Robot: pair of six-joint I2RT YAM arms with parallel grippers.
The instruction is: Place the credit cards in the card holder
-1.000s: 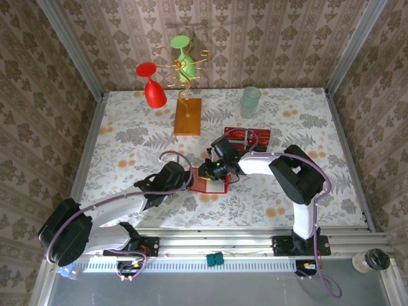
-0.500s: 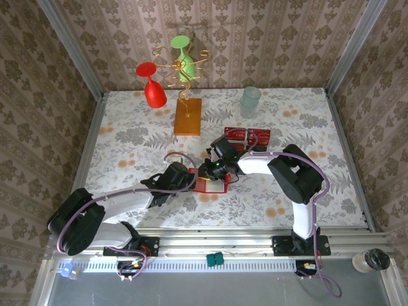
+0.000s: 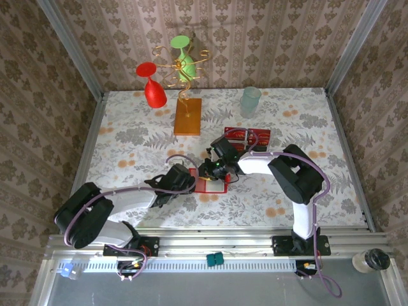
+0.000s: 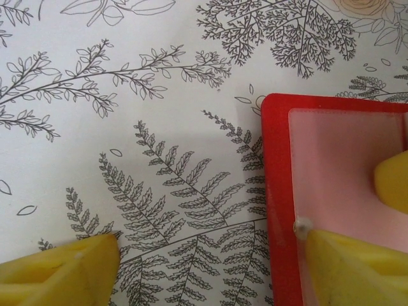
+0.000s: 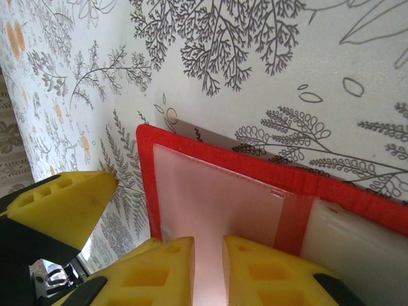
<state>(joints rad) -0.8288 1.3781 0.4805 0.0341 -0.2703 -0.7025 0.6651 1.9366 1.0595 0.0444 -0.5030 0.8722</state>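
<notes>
Seen from above, the red folding card holder (image 3: 213,186) with pale pink inner pockets lies open on the floral-patterned table (image 3: 127,137), near the front edge and between the 2 arms. The left hand (image 3: 193,183) meets its left border, and the right hand (image 3: 208,171) is down on its far side. The flat red credit cards (image 3: 247,136) with gold lettering lie side by side in rows farther back and to the right, only a small gap from the card holder. Neither hand has 1 of them.

In the left wrist view, the left hand (image 4: 210,241) is spread wide and grasps nothing. It straddles the card holder's red edge, with 1 yellow finger over bare table and the other on the pink pocket just inside the border.

In the right wrist view, the right hand (image 5: 208,255) has its 2 fingers almost together over the pocket, with a thin gap between them. Whether they nip the clear pocket lip cannot be told.

The step in hand looks like steadying and opening the card holder, with loading not yet begun. To do it well, 1 hand should press the card holder flat at its border, clear of the pocket mouth. The other should lift a single card, not several. The card's short edge should meet the slot squarely and at a shallow angle, or the thin pocket film may buckle.
</notes>
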